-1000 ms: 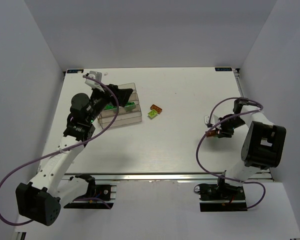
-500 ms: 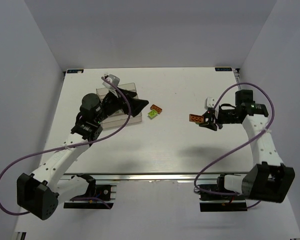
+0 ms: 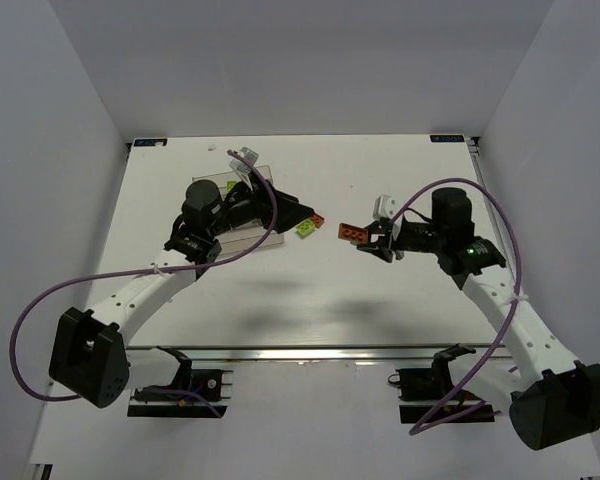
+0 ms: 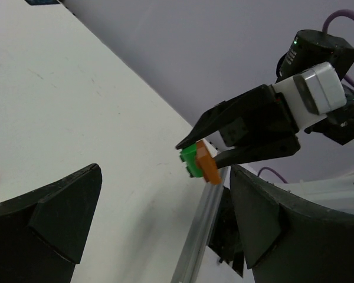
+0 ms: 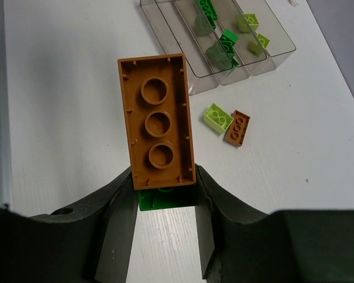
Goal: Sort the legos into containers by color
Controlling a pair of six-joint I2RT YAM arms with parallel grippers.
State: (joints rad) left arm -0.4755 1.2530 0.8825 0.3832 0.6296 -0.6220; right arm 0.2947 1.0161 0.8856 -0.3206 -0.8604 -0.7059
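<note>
My right gripper [image 5: 164, 178] is shut on a long orange lego [image 5: 158, 130] with a dark green lego [image 5: 162, 198] stuck under it, held above the table's middle [image 3: 355, 232]. The left wrist view shows that stacked pair [image 4: 199, 160] in the right gripper's fingers. My left gripper [image 3: 298, 213] hangs open and empty just right of the clear containers [image 5: 218, 47], facing the right gripper. A lime lego [image 5: 218, 117] and a small orange lego [image 5: 238, 127] lie on the table beside the containers. Dark green legos [image 5: 224, 47] and lime legos [image 5: 248, 22] sit in separate bins.
The left arm covers much of the containers [image 3: 248, 238] in the top view. White walls close the table on the left, back and right. A metal rail [image 3: 310, 352] runs along the near edge.
Both arms have swung toward the table's middle. The right gripper carried the orange lego leftward. The left gripper moved right, off the containers, and stayed open.
</note>
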